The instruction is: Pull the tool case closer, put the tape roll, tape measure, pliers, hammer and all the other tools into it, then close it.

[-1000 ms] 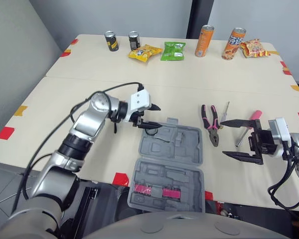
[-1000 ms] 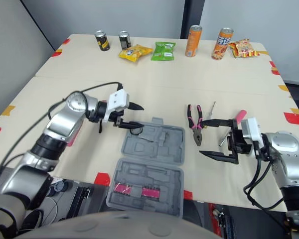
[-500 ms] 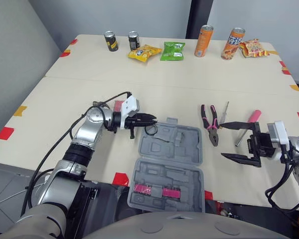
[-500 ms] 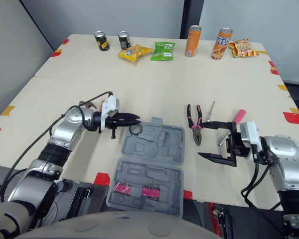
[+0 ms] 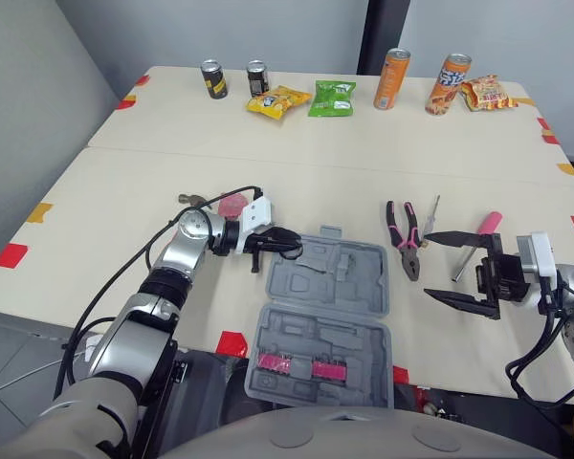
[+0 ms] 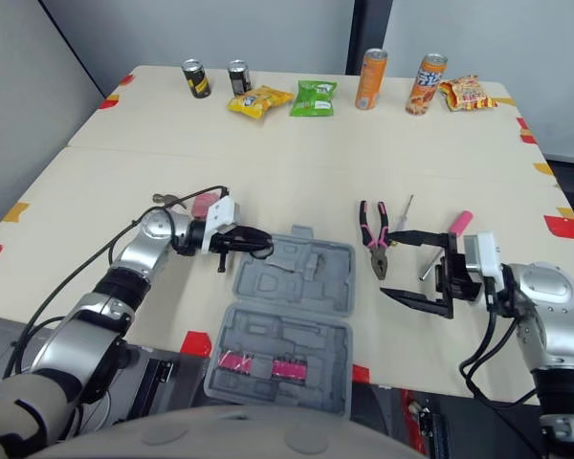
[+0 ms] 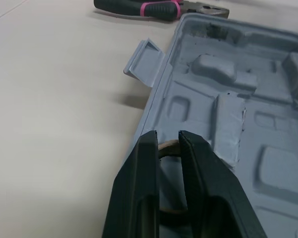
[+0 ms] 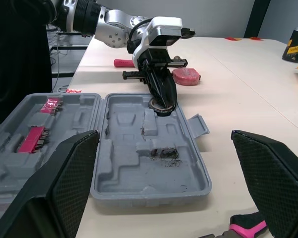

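Note:
The grey tool case [image 5: 325,306] lies open near the table's front edge. My left gripper [image 5: 289,243] is low over the case's back left corner, shut on a thin brownish tape roll [image 7: 170,147]; the roll [image 8: 161,104] rests against the case's inner edge. Pink-handled pliers [image 5: 405,237] lie right of the case, with a small screwdriver [image 5: 432,212] and a pink-handled tool [image 5: 478,237] beyond them. A pink tape measure [image 5: 231,203] lies on the table behind the left arm. My right gripper [image 5: 430,266] is open, right of the pliers, holding nothing.
Two dark cans [image 5: 212,78], two orange cans [image 5: 393,78] and several snack bags [image 5: 334,98] line the far edge. The case's near half holds pink bits [image 5: 301,366]. Red tape marks [image 5: 232,341] sit on the table's edges.
My left gripper came down from above the table to the case's back left corner, where the tape roll already lay. The right gripper has hardly moved.

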Robot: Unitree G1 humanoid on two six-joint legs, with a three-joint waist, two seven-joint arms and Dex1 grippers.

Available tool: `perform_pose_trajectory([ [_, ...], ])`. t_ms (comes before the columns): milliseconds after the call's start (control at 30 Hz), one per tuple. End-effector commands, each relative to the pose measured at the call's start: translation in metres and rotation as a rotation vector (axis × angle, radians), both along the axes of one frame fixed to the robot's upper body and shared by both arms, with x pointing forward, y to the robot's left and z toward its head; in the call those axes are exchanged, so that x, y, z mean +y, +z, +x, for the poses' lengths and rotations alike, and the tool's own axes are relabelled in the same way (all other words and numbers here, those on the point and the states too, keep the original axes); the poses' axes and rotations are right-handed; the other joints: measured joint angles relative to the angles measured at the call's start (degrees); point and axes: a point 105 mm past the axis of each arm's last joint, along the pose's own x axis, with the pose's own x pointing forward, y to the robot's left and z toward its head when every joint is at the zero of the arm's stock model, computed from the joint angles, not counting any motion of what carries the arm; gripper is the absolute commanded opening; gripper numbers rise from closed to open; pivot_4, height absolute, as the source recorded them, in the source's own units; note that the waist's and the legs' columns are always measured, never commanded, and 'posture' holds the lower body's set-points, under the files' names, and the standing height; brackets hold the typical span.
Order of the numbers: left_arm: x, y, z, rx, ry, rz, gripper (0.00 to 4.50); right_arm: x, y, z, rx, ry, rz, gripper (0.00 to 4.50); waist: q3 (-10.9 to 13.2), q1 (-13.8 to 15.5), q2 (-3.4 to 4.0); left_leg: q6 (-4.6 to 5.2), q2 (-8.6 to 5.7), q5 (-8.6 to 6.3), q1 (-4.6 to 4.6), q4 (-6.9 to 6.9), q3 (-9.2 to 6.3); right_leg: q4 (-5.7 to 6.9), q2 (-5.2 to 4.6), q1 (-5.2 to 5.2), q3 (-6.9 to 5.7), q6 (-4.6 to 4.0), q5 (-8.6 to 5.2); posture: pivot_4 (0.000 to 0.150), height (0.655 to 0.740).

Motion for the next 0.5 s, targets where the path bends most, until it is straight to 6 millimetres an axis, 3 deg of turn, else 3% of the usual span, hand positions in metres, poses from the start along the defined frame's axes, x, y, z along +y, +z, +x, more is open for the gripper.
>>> perform_pose_trajectory([
  [33,0.000,-0.008,-0.002,0.002,-0.024,0.045,0.75,-0.002,0.010,-0.002,-0.042,-0.010,0.009,4.50,0.00,0.01,0.00,0.01,0.00,0.00,0.00,0.00,0.00,0.00,0.00,0.00,-0.01,0.00,0.00,0.150,0.7400],
  [300,0.006,-0.025,-0.004,0.005,-0.042,0.150,0.75,-0.002,0.009,-0.003,-0.039,-0.013,0.006,4.50,-0.16,-0.05,0.00,0.10,-0.02,-0.05,0.18,0.01,-0.03,-0.01,-0.14,0.20,-0.06,0.00,0.00,0.150,0.7400],
  [500,0.004,-0.027,-0.006,0.005,-0.047,0.143,0.75,-0.002,0.008,-0.004,-0.039,-0.014,0.006,4.50,-0.51,-0.23,-0.01,0.20,-0.02,-0.10,0.26,0.00,-0.02,-0.02,-0.18,0.27,-0.07,-0.01,-0.01,0.150,0.7400],
])
